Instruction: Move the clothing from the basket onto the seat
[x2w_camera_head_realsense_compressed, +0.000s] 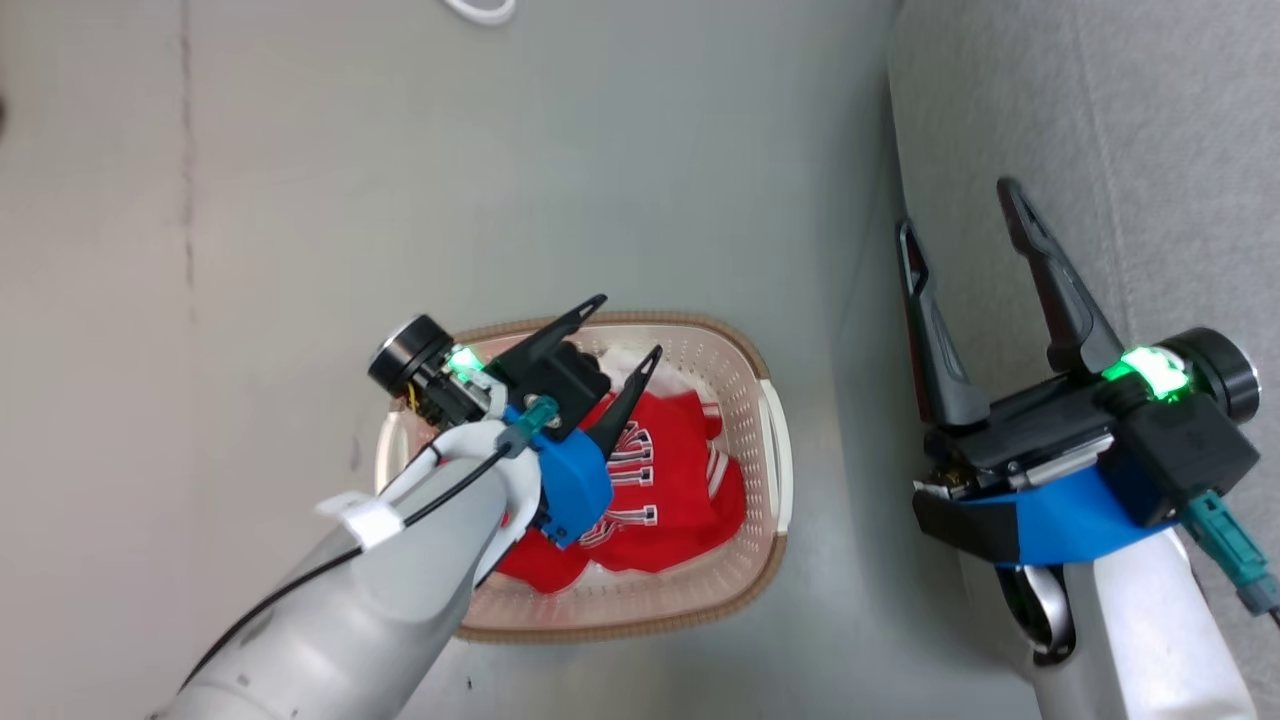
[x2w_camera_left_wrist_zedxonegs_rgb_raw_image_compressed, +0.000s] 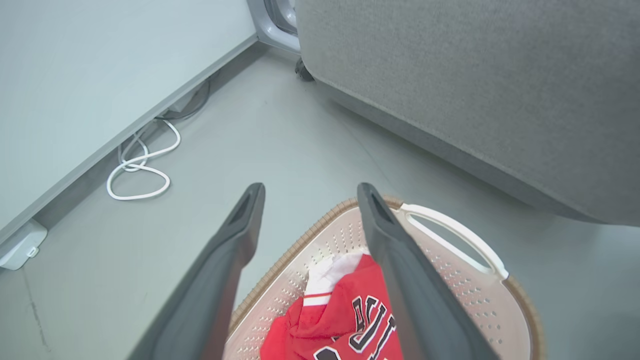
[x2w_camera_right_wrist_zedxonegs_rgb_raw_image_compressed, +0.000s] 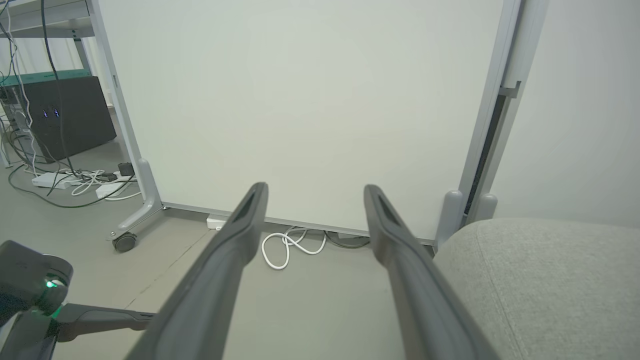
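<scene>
The cream basket (x2w_camera_head_realsense_compressed: 700, 352) with a brown rim stands on the grey floor, and the red clothing (x2w_camera_head_realsense_compressed: 675, 480) with black-and-white lettering lies crumpled inside it. My left gripper (x2w_camera_head_realsense_compressed: 628, 325) hovers over the basket's far left part, open, with nothing between its fingers. In the left wrist view its gripper (x2w_camera_left_wrist_zedxonegs_rgb_raw_image_compressed: 310, 189) points past the basket (x2w_camera_left_wrist_zedxonegs_rgb_raw_image_compressed: 450, 272) rim, with the clothing (x2w_camera_left_wrist_zedxonegs_rgb_raw_image_compressed: 345, 312) below it. My right gripper (x2w_camera_head_realsense_compressed: 955, 208) is open and empty at the edge of the light-grey seat (x2w_camera_head_realsense_compressed: 1100, 120). The right wrist view shows this gripper (x2w_camera_right_wrist_zedxonegs_rgb_raw_image_compressed: 316, 188) left of the seat (x2w_camera_right_wrist_zedxonegs_rgb_raw_image_compressed: 540, 280).
A white cable (x2w_camera_left_wrist_zedxonegs_rgb_raw_image_compressed: 140, 170) coils on the floor by a pale partition panel (x2w_camera_right_wrist_zedxonegs_rgb_raw_image_compressed: 300, 100) on castors. The couch's side (x2w_camera_left_wrist_zedxonegs_rgb_raw_image_compressed: 475, 75) rises just right of the basket. Cables and a dark box (x2w_camera_right_wrist_zedxonegs_rgb_raw_image_compressed: 65, 115) sit at the far left.
</scene>
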